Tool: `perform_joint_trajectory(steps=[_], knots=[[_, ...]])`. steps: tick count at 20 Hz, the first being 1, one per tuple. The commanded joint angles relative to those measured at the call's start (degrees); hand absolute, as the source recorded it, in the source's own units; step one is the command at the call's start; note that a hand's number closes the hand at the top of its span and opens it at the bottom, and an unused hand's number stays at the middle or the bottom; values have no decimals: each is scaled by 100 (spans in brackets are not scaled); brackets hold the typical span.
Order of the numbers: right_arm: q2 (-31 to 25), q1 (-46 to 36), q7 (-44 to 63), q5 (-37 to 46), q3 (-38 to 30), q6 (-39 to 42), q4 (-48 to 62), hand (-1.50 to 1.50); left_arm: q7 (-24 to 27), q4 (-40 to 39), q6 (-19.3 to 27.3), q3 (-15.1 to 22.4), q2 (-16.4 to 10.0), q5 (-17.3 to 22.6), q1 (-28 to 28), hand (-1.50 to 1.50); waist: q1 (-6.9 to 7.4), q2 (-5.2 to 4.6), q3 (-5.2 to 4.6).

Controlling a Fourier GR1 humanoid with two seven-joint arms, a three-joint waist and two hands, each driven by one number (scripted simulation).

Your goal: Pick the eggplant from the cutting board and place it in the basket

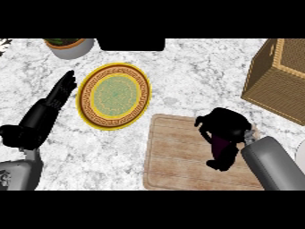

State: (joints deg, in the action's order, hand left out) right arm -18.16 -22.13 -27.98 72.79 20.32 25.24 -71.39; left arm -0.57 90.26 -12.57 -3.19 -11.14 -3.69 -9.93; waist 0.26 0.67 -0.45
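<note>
Purple eggplant [218, 143] shows at the wooden cutting board [174, 156]'s right side, mostly hidden by the right hand [225, 124], fingers curled round it; likely light, smooth-skinned and slippery, best held round its middle; basket [273, 85] stands apart; left hand [52, 105] rests straight-fingered beside the plate [114, 96].

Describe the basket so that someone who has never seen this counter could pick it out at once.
On the marble counter, look to the far right, beyond the wooden cutting board. The wicker basket stands there, partly cut off by the view's edge. It is the only woven, box-shaped, open-topped thing; the board and the round patterned plate lie flat.
</note>
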Motion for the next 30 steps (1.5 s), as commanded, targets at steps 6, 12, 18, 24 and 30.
perform_joint_trajectory(steps=[6,12,18,24,30], knots=[[1329,798,2804,-78,-1367,-643,-424,150,5,47,108,-55,37,-60,166,0,-326,10,43],[1798,1237,4676,-913,-1160,-1801,-1086,150,86,59,-39,-56,-10,24,175,0,-58,-45,51],[1812,1167,5334,-2472,-462,-2846,-2688,150,-18,-107,-96,-209,-97,134,46,0,-86,-28,50],[1815,1342,6574,-2152,176,-3330,-4557,150,90,168,-66,-74,-2,45,339,0,-78,-14,42],[1816,401,8466,-1598,272,-2416,-5764,150,-19,-33,15,-44,88,-29,-55,0,-55,-48,40]])
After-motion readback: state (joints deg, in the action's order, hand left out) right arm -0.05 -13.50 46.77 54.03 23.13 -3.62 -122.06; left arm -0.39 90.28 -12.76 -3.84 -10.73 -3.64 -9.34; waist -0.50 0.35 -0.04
